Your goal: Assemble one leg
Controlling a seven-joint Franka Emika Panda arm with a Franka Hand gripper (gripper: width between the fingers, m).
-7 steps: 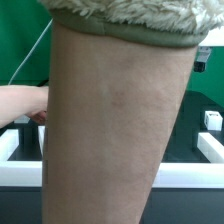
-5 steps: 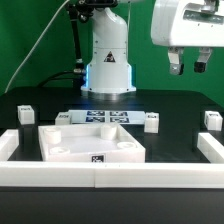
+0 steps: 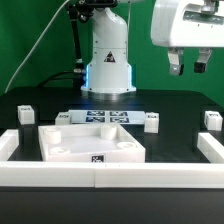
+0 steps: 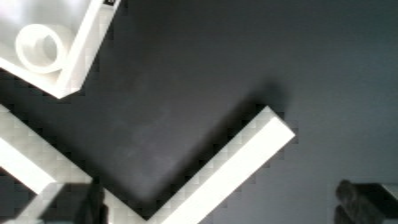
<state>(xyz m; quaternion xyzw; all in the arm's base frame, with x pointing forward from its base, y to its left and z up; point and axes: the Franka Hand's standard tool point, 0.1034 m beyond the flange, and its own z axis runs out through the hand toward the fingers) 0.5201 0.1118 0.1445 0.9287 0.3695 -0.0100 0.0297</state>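
Between the fingers [image 3: 176, 68] of the gripper [image 3: 189, 67]: nothing. Jaws are spread wide and it hangs high over the black table [image 3: 175, 108].

Closest, below it and a bit toward the exterior view's right, is leg A [image 3: 212, 119]: a small white post lying flat, long axis approx. toward the camera, w/ a dark square tag on the top face. It sits near the white rail [image 3: 210, 150].

Next, below and toward the exterior view's left, is leg B [image 3: 152, 122]: same white post, lying flat, tag facing up, just beside the end of the marker board [image 3: 108, 118].

Farther left is the white panel [image 3: 92, 145], lying flat w/ raised edges, round holes on top and a tag on its front wall.

Farthest from the gripper are leg C [image 3: 62, 118] and leg D [image 3: 27, 114], both lying flat, well apart from A.

Wrist view: dark fingertips [image 4: 63, 200] at the frame edge, a rail corner [image 4: 231, 160] on the table, and a panel corner w/ a round hole.
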